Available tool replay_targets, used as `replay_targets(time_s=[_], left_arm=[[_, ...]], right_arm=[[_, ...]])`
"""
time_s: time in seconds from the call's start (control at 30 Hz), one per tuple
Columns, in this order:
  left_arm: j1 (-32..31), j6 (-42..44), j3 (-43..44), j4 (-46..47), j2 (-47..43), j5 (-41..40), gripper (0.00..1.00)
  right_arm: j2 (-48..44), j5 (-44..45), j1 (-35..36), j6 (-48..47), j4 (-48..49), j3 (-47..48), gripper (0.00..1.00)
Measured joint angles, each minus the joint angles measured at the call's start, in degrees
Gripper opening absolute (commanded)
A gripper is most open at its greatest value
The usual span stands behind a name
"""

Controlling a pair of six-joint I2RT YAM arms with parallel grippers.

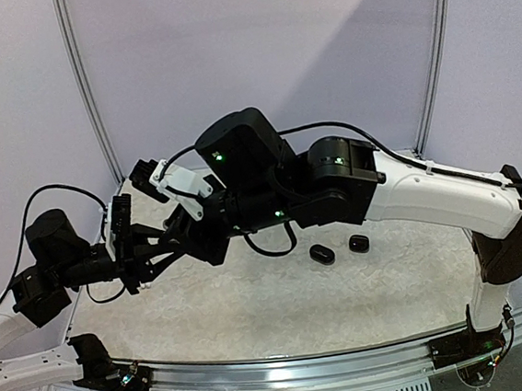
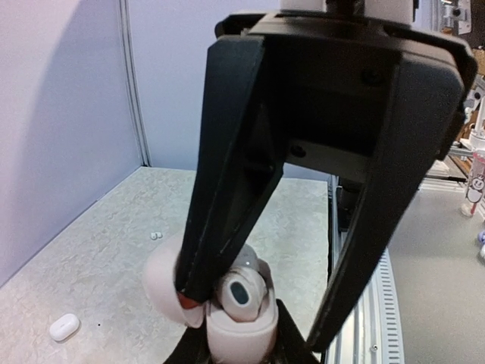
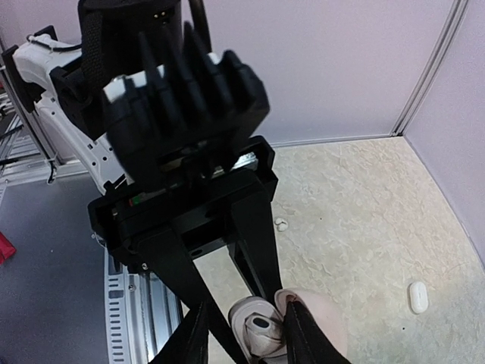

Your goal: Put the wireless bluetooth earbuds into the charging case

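Note:
A pale pink charging case (image 2: 242, 337) is held up off the table with its lid (image 2: 161, 277) swung open, and my left gripper (image 2: 241, 350) is shut on its base. A white earbud (image 2: 241, 292) with a dark oval face sits in the case's well. My right gripper (image 2: 258, 318) reaches down over it, open; one finger stands beside the earbud against the lid, the other well clear. The right wrist view shows the same earbud (image 3: 260, 327) in the case (image 3: 236, 316) between my right gripper's (image 3: 246, 334) spread fingers. In the top view both grippers (image 1: 184, 242) meet and hide the case.
Two black cases (image 1: 322, 255) (image 1: 359, 242) lie mid-table. A white case (image 2: 64, 327) (image 3: 417, 296) and a pair of tiny white earbuds (image 2: 156, 236) (image 3: 281, 224) lie on the mat. The metal rail (image 1: 286, 364) runs along the near edge.

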Motion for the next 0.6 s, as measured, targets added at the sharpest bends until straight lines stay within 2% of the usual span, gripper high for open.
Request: replay_targets(time_s=[0.13,0.37,0.43,0.5,0.6], left_arm=[[0.0,0.72,-0.2,-0.13,-0.04,0.0,0.0],[0.0,1.9,-1.38,-1.44,-0.02,1.57,0.0],[0.0,2.34,-1.4,-1.81,-0.02,1.79,0.0],[0.0,2.73,-1.4,-2.08,-0.02,1.95,0.0],[0.0,3.72,-1.4,-2.12,-0.07,2.21,0.0]], right_arm=[[-0.79,-0.15,0.13,-0.87,0.02,-0.74,0.46],[-4.35,-0.28,-0.13,-2.99,3.65,-0.83,0.48],[-5.64,-0.15,-0.17,-3.21,4.5,-0.83,0.43],[-6.8,0.9,-0.26,-2.93,5.09,-0.83,0.33],[-7.65,4.63,-0.5,-1.77,5.25,-0.83,0.23]])
